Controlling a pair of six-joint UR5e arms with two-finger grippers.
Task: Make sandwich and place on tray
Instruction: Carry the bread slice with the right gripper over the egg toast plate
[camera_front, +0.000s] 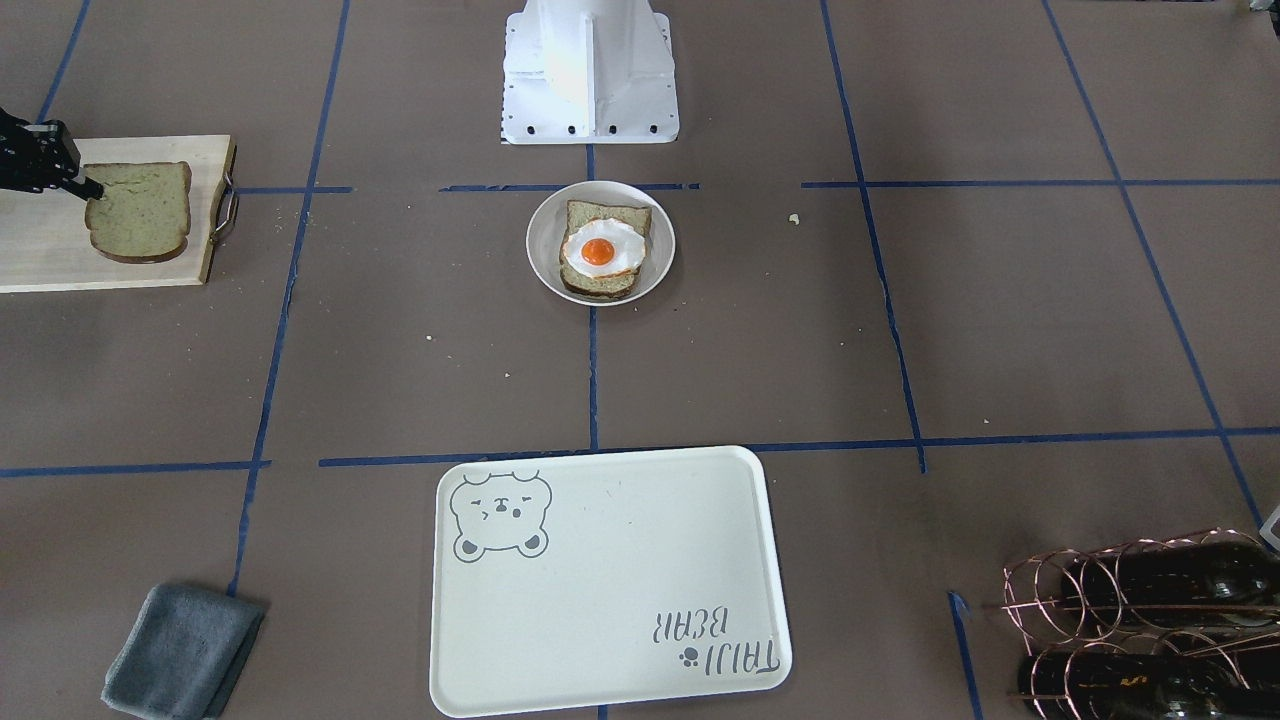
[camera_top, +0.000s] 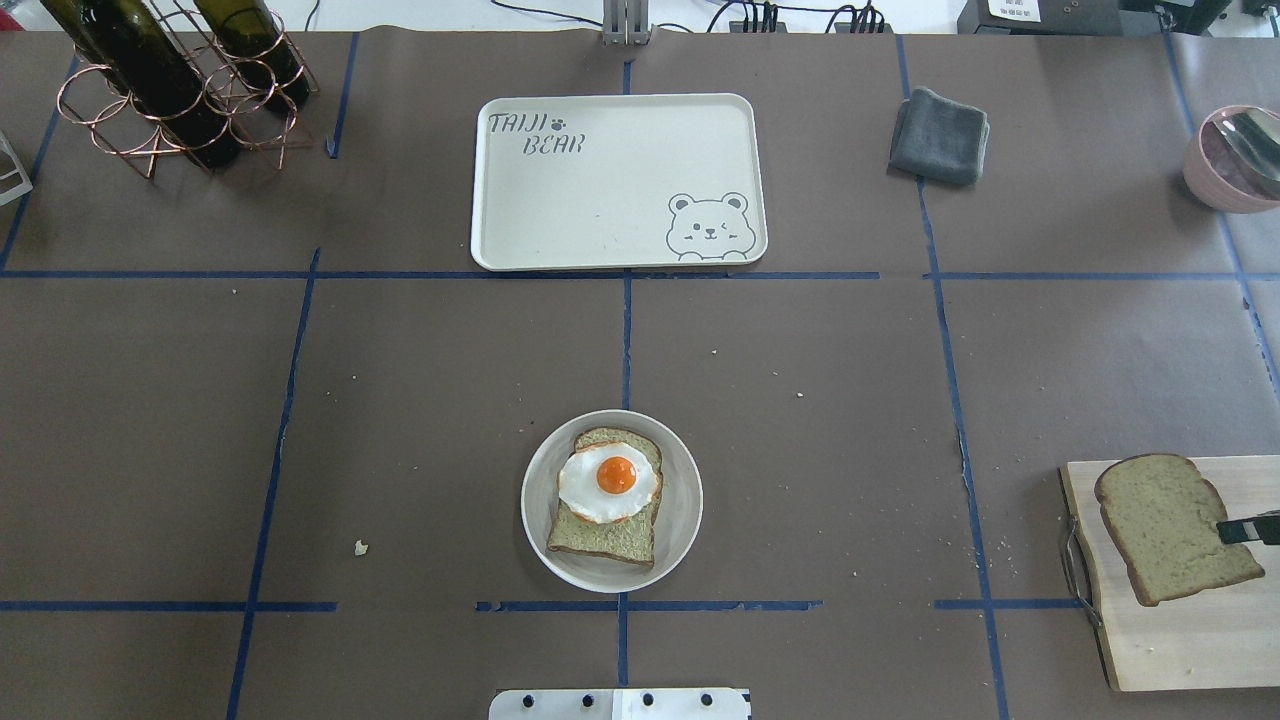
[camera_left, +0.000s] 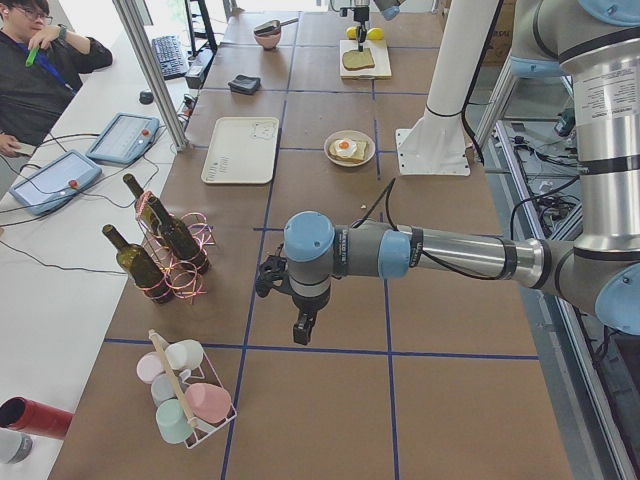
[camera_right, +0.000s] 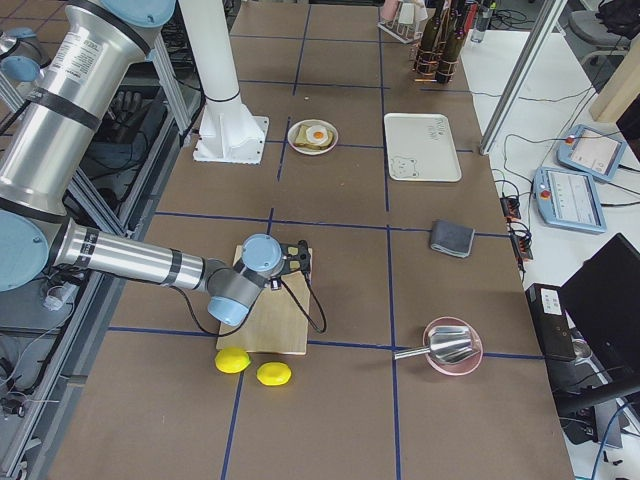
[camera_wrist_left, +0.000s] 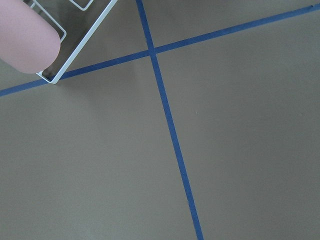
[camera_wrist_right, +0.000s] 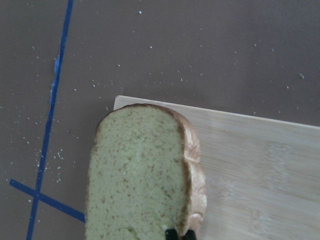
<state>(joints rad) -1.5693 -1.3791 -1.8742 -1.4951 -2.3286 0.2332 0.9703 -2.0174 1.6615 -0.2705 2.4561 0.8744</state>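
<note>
Half done with the sandwich on its plate, well short of the tray: clamping the right gripper on the top slice by its crust at the cutting board, holding it level, still well away from the egg; being unable to tell the opening of the left gripper.

Two bread slices — one fried egg, one plate, one tray, two lemons.

An egg lies on a bread slice in the plate at the centre of the surface, just before the robot's base, with the tray well beyond it, the cloth right of the tray, and a second slice over the cutting board at far right.
</note>
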